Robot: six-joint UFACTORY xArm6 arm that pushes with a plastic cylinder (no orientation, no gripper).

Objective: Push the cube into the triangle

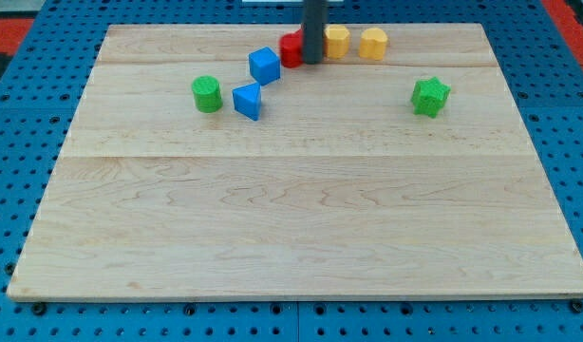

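A blue cube [264, 66] sits near the view's top, left of centre. A blue triangle [247, 100] lies just below and left of it, a small gap apart. My dark rod comes down from the view's top, and my tip [311, 61] stands just right of the cube, against a red block [291, 49] that it partly hides. The red block touches or nearly touches the cube's upper right corner.
A green cylinder [207, 93] stands left of the triangle. Two yellow blocks [338, 41] [373, 43] sit right of the rod near the board's top edge. A green star-shaped block [430, 96] is at the right. The wooden board [301, 218] lies on a blue pegboard.
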